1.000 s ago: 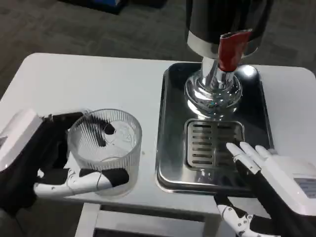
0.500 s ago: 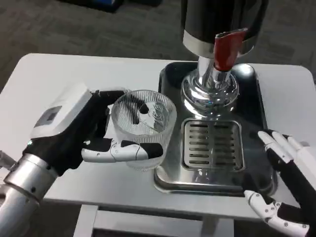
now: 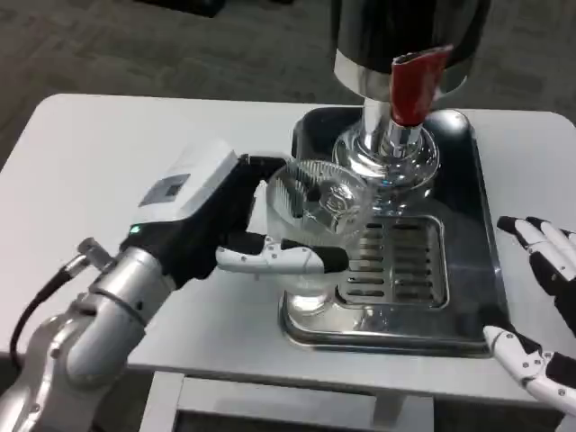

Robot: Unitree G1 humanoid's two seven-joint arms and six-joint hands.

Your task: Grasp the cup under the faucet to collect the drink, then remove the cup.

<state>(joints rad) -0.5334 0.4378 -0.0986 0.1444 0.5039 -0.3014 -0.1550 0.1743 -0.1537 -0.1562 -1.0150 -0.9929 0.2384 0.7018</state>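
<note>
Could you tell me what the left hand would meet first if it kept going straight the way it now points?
Probably the chrome base of the dispenser. The left hand holds the ribbed glass cup over the left edge of the steel tray, pointing right toward it. Depth is hard to judge, so the cup might pass in front.

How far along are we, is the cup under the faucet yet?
Done: the left hand grips the clear ribbed cup. In hand: the cup is over the left edge of the steel drip tray, left of the faucet and its red lever, not yet under the spout. It looks empty. Left: centre it, collect the drink, remove it. The right hand waits open beside the tray.
</note>
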